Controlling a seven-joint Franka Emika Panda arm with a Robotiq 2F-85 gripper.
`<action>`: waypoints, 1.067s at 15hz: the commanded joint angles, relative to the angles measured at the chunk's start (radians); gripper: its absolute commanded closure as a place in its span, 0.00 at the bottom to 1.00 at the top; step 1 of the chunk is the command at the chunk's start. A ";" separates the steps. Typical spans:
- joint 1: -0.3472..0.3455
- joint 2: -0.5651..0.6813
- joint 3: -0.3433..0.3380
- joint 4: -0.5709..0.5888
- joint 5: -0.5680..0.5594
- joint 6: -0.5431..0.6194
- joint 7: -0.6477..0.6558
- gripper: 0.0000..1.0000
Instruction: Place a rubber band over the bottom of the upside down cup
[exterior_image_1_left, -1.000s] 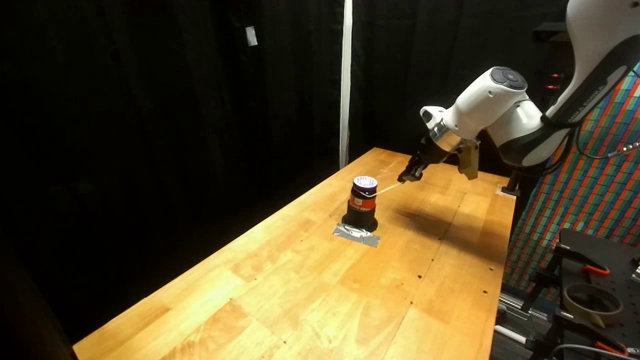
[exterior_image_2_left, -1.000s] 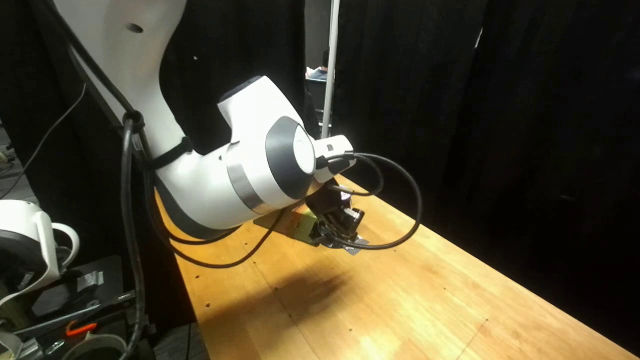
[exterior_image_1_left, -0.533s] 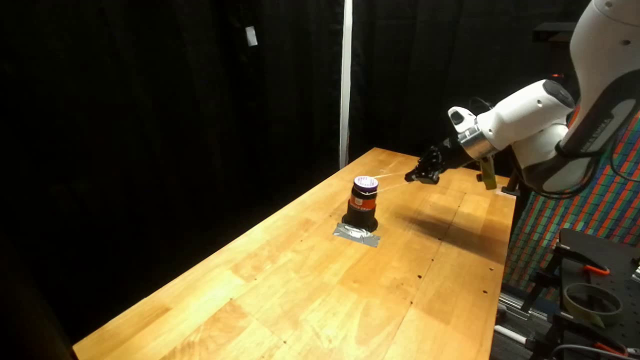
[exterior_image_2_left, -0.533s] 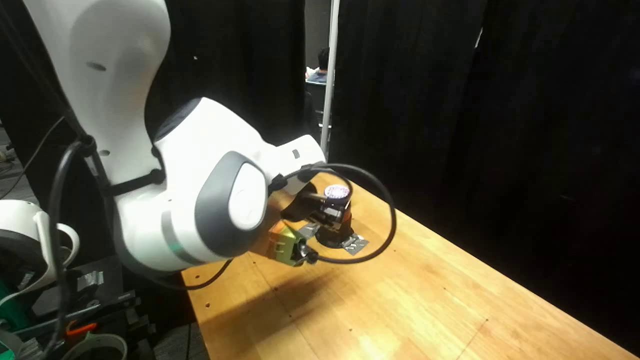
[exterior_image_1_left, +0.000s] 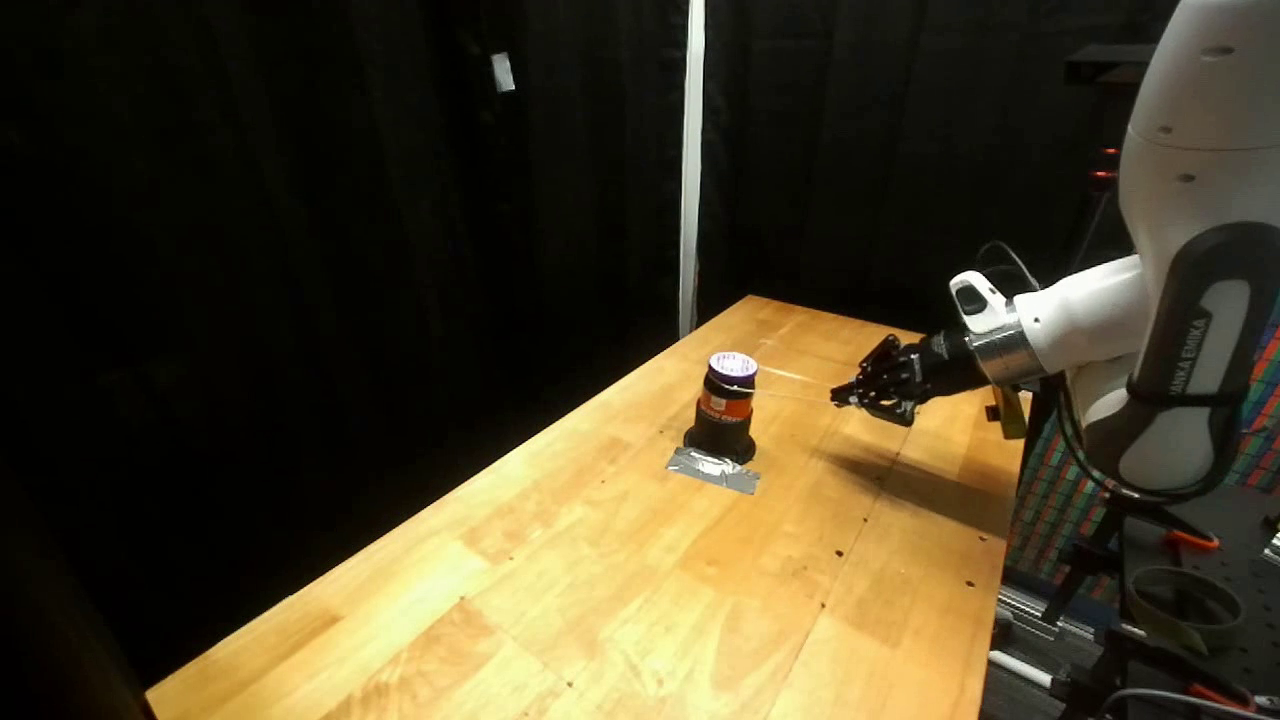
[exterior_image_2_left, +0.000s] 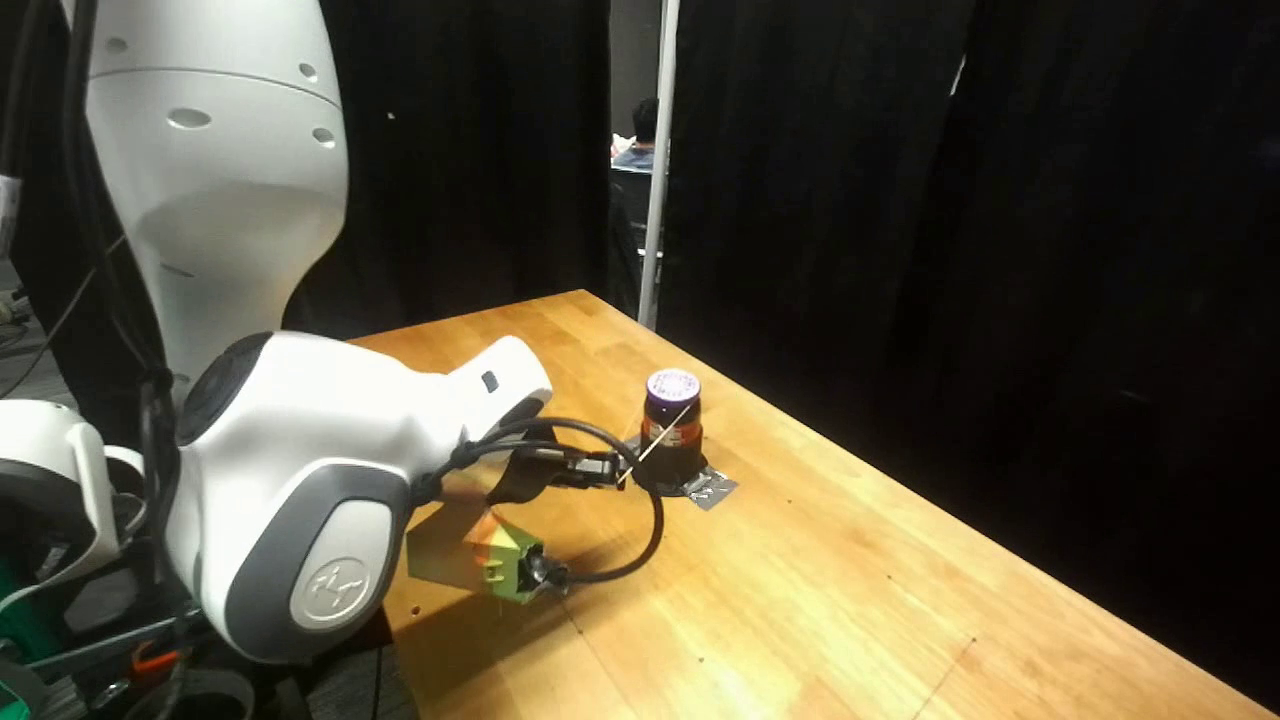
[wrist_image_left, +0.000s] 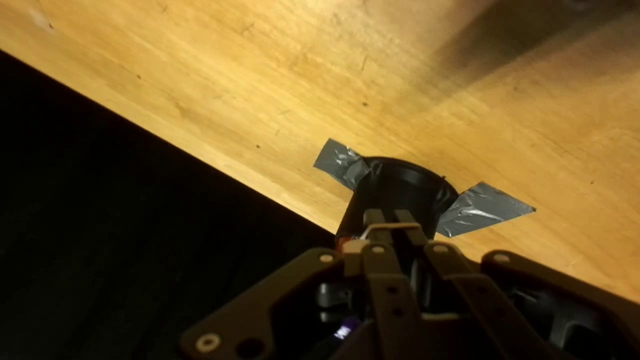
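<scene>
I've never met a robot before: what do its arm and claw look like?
The arm is rounded, white with dark grey panels and lettering ending "EMIKA". Past a silvery ring, the black gripper has hinged bars and slim fingers. Black cables loop alongside.

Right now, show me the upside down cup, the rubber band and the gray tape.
Upside down cup (exterior_image_1_left: 730, 408), in an exterior view: its orange side.
Rubber band (exterior_image_2_left: 657, 441), in an exterior view: middle of a strand.
Gray tape (wrist_image_left: 477, 211), wrist view: the piece at right.
</scene>
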 joint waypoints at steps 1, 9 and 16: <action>-0.179 -0.083 0.193 0.025 0.058 0.016 -0.234 0.86; -0.459 -0.117 0.430 0.120 -0.024 0.021 -0.343 0.87; -0.418 -0.316 0.452 -0.064 0.269 -0.222 -0.367 0.47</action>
